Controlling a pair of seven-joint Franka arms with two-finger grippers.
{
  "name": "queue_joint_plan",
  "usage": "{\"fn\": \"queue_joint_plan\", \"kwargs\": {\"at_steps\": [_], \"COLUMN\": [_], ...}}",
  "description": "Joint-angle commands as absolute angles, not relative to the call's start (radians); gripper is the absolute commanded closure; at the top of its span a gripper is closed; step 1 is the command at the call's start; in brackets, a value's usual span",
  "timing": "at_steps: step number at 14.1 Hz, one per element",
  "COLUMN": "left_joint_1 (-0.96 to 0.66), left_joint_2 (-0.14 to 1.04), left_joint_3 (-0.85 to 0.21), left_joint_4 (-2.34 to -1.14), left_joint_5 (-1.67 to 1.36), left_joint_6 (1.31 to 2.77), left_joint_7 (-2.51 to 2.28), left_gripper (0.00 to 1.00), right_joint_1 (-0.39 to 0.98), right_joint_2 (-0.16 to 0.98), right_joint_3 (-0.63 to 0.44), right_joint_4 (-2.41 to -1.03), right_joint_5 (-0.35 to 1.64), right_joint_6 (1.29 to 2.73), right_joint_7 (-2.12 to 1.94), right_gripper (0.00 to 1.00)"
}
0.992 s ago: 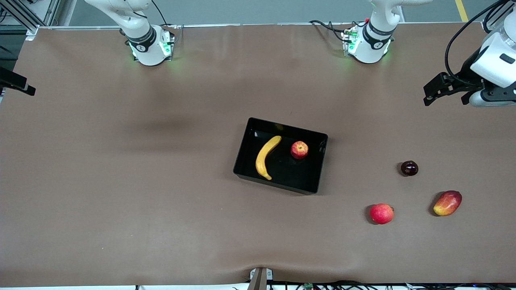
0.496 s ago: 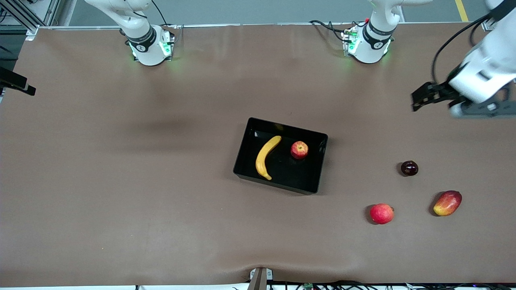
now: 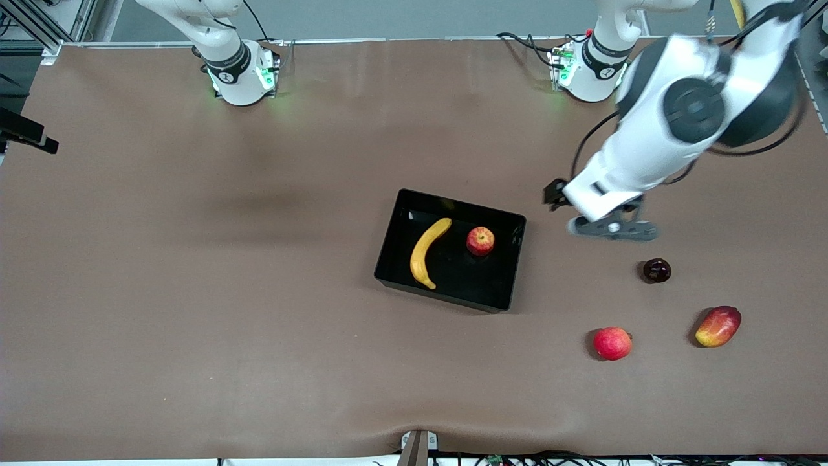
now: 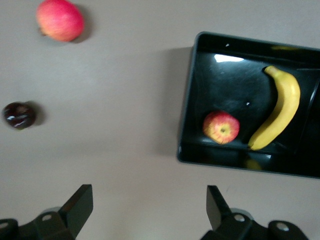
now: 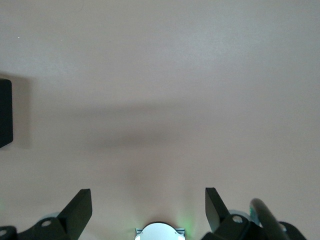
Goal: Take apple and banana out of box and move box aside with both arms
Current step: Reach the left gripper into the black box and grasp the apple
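Note:
The black tray [image 3: 469, 278] sits mid-table with the yellow banana [image 3: 428, 251] and the streaked red apple [image 3: 480, 241] lying in it, apart from each other. My left gripper [image 3: 555, 193] hangs over bare table beside the tray, toward the left arm's end. In the left wrist view it [image 4: 149, 207] is open and empty, with the tray [image 4: 187, 115], banana [image 4: 282, 107] and apple [image 4: 221, 127] in sight. My right gripper [image 5: 148, 207] is open and empty, high over bare table near its own base [image 5: 160, 232]; the front view shows it at the left edge.
Toward the left arm's end lie a plain red round fruit [image 3: 612, 343], an oval red-and-yellow fruit [image 3: 718, 326] and a small dark fruit [image 3: 656, 270]. The red fruit [image 4: 60, 19] and dark fruit [image 4: 19, 114] show in the left wrist view. A tray corner [image 5: 5, 112] shows in the right wrist view.
My left arm has swung in from the left arm's end of the table toward the tray, its gripper now close beside it. The tray and fruits have not moved.

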State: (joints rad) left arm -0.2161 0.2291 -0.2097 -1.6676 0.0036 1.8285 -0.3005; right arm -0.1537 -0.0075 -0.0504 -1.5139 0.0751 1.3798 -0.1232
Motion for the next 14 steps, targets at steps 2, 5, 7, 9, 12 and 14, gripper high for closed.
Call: {"fn": "queue_joint_plan", "kwargs": {"at_steps": [2,5,7,9,12,14], "left_joint_1": [-0.294,-0.353,-0.382,-0.409,-0.425,-0.433], "left_joint_2": [0.277,0.351,0.406,0.457,0.521,0.558], "left_joint_3": [-0.209,-0.207,-0.207,-0.207,-0.207,-0.207], "left_joint_4": [-1.741,-1.743,-1.743,-1.743,-1.744,-1.743], "left_joint_5": [0.000,0.021,0.021,0.026,0.046,0.054], "left_joint_6": [1.998,2.074,2.098,2.141,2.180,2.194], "left_joint_7": [-0.428,-0.506,-0.518,-0.563,-0.626,-0.637], "left_gripper": [0.00,0.00,0.00,0.00,0.00,0.00], "right_joint_1": [-0.184,-0.193,-0.193,-0.193,-0.193,-0.193], "right_joint_2": [-0.005,-0.005,-0.003,-0.003,-0.003,-0.003], "right_joint_3": [-0.034,-0.034,-0.034,-0.034,-0.034,-0.034], "right_joint_4": [-1.506,-1.506,-1.508,-1.506,-1.506,-1.506], "right_joint_5": [0.098,0.100,0.100,0.100,0.100,0.100], "right_joint_6": [1.370,1.370,1.370,1.370,1.370,1.370], "right_joint_7": [-0.137,-0.137,-0.137,-0.137,-0.137,-0.137], "right_gripper": [0.00,0.00,0.00,0.00,0.00,0.00]}}
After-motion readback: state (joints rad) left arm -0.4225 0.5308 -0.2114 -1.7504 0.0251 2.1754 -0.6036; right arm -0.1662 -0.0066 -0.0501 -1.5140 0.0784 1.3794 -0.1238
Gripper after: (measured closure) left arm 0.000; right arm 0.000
